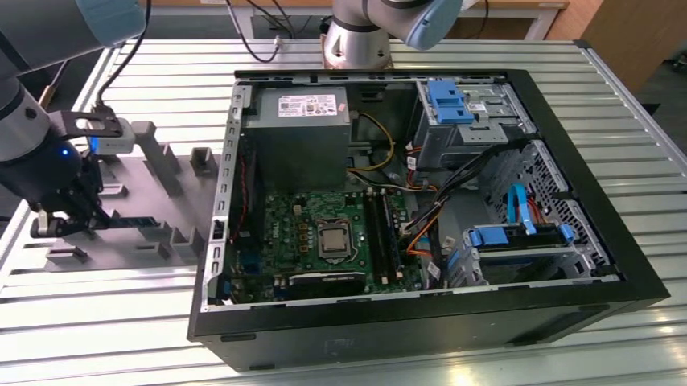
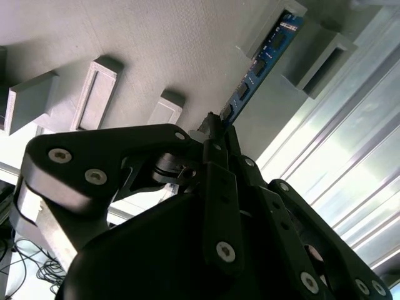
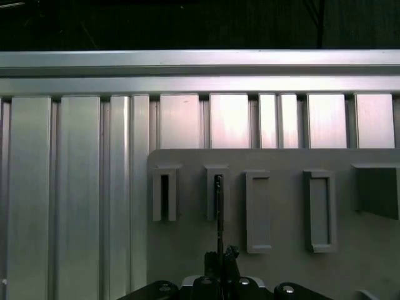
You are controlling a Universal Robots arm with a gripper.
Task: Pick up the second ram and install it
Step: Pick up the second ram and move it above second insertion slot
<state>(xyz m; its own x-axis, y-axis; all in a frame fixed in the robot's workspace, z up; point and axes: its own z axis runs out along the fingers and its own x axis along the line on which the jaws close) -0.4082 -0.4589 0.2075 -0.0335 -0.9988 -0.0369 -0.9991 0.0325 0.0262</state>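
Observation:
The second ram [image 2: 259, 62] is a thin stick with a blue face and dark chips. It runs from my fingertips to a raised grey holder [image 2: 294, 12] on the fixture plate. In the first wrist view the second ram [image 3: 219, 212] shows edge-on, its far end in a slotted holder [image 3: 217, 187]. My gripper [image 2: 215, 125] is shut on the near end of the stick. In the exterior view my gripper [image 1: 67, 219] sits low over the grey plate at the exterior view's left, with the second ram [image 1: 134, 220] a dark bar beside it. The motherboard's long black slots [image 1: 381, 233] lie inside the open computer case.
The grey fixture plate [image 1: 161, 173] carries several raised holders and blocks. The open black computer case [image 1: 558, 121] fills the middle, with the green motherboard [image 1: 311, 213], a power supply [image 1: 295, 129], drive cages and cables. A ribbed metal table [image 1: 108, 305] lies under everything.

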